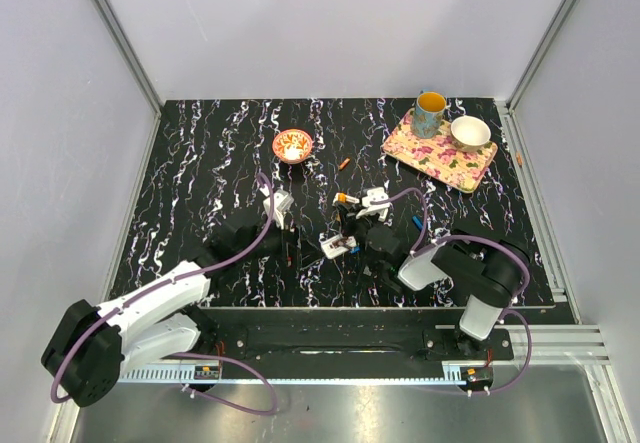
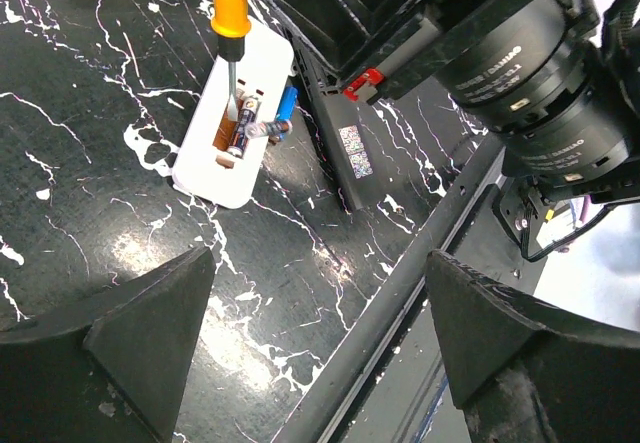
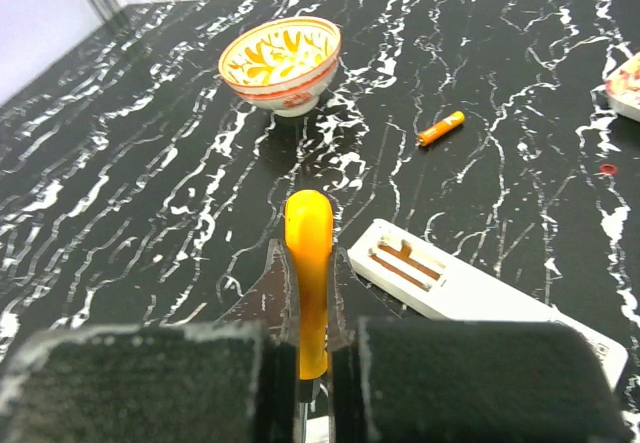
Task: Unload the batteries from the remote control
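Batteries [image 2: 241, 128]: one cell is lying in the open compartment of the remote [image 2: 232, 168], another is sticking out over its side. The first cell's long axis is running along the remote's length, from top to lower left in the left wrist view. The remote is lying flat on the table [image 2: 110, 163], near its front edge.

Screwdriver [image 2: 230, 3]: its orange handle is pointing up and its tip is reaching down into the compartment beside the cells.

My right gripper [image 3: 308, 303]: my fingers [image 3: 268, 298] are clamping tight on the screwdriver handle.

My left gripper [image 2: 320, 263]: my fingers [image 2: 150, 333] are standing wide apart, holding and touching nothing, hovering near the remote.

Loose battery [image 3: 441, 128]: it is lying on the table, well beyond the remote.

Second remote [image 3: 450, 281]: it is lying just behind the screwdriver, its compartment showing bare.

Bowl [image 3: 280, 58]: it is standing farther back on the left.

Tray [image 1: 425, 153]: it is sitting at the far right, carrying a mug [image 1: 430, 113].

Obstruction: my right arm [image 2: 520, 73] is crowding the remote's right side.
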